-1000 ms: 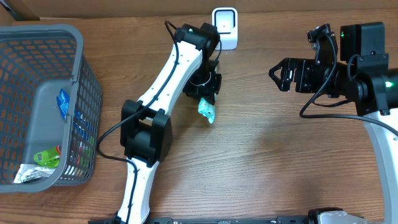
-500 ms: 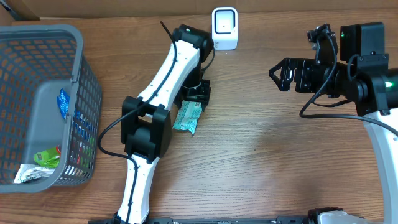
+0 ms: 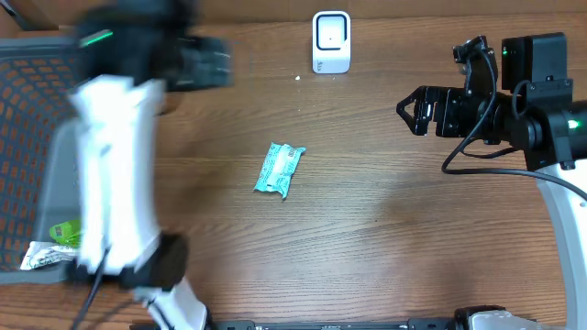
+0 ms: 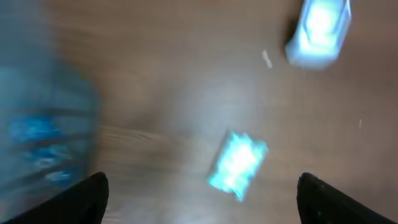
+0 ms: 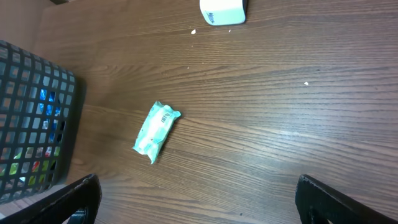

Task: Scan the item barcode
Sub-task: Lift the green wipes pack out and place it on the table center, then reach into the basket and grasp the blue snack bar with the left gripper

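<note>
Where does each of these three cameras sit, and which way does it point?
Overhead: fixed above the wooden table, looking straight down; shows the blurred left arm and the right arm with its open right gripper.
Left wrist: on the left arm, looking down at the table through the open left gripper; blurred.
Right wrist: on the right arm, looking down past its own fingers towards the grey plastic mesh basket.
Shared: all three show the teal plastic packet and the small white scanner box.

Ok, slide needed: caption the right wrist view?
Green packet on wooden table, gray basket at left, white scanner at top.
</note>
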